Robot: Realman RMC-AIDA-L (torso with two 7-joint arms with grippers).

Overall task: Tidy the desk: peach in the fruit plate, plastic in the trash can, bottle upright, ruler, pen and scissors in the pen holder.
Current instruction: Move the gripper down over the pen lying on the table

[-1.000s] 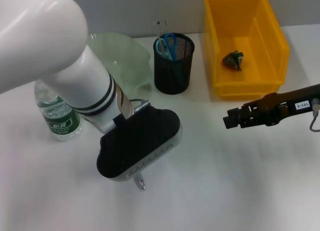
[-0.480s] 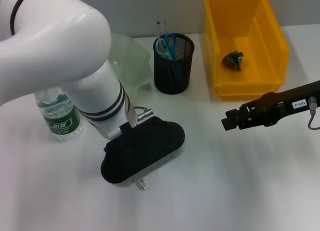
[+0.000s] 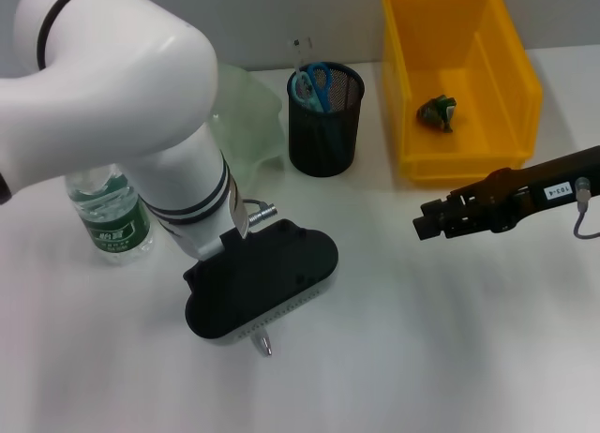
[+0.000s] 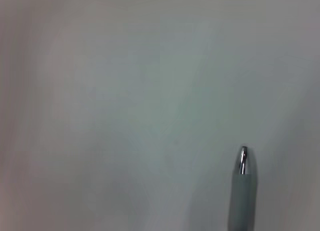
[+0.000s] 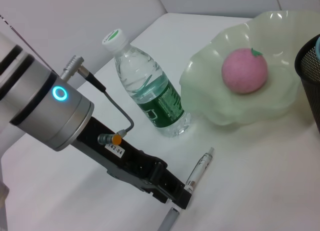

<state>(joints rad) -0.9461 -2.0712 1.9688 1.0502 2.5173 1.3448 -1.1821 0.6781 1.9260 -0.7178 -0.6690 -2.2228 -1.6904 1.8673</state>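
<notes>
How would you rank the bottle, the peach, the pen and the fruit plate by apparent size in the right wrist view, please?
1. fruit plate, largest, though partly cropped.
2. bottle.
3. peach and pen: unsure; the pen is longer but much thinner.

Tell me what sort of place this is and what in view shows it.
Probably a staged office desk in a robot lab: a white table with a mesh pen holder containing scissors, a water bottle, and a yellow bin.

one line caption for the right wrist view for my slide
Left pincer beside the pen on the desk, near the upright bottle and peach in fruit plate.
</notes>
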